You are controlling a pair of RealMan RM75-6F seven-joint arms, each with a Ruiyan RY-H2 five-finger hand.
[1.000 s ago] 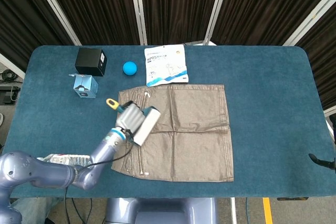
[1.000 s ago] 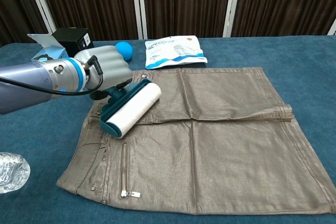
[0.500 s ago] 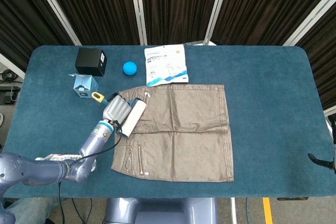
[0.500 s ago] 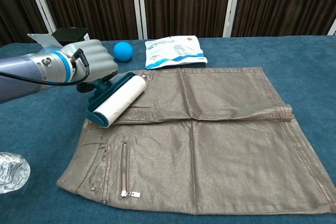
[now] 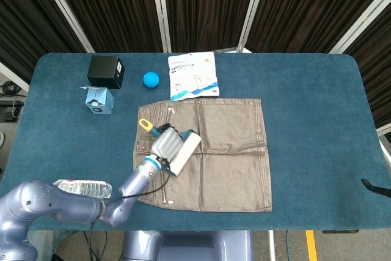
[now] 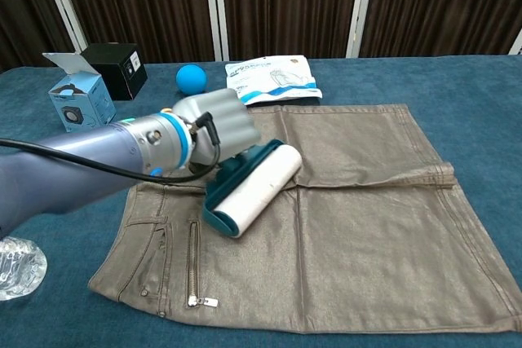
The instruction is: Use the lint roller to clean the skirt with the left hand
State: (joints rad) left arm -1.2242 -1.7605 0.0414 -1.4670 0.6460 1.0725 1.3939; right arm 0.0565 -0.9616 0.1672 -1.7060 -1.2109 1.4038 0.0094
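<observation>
On the blue table (image 5: 305,90) a brown skirt (image 5: 226,151) lies spread flat, its waistband and zips toward the left edge. Over the skirt's left half the left hand (image 6: 214,132) has its fingers wrapped closed around the handle of the lint roller (image 6: 253,189), whose white roll rests slantwise on the fabric in a teal frame; from the head camera the same roller (image 5: 185,151) shows a yellow loop at the handle's far end. Behind the skirt, touching or just beside its top edge, lies a flat white-and-blue packet (image 5: 193,76). Left of that sits a small blue ball (image 5: 150,79), then a closed black box (image 5: 105,71), and just in front of the black box a light blue carton (image 6: 80,99) with its top flap standing open; what it holds cannot be made out. Near the table's front left corner lies a crumpled clear plastic bottle (image 5: 79,186), its contents not discernible. At the far right edge of the head view a dark tip of the right hand (image 5: 376,187) shows, too little to tell how its fingers lie.
</observation>
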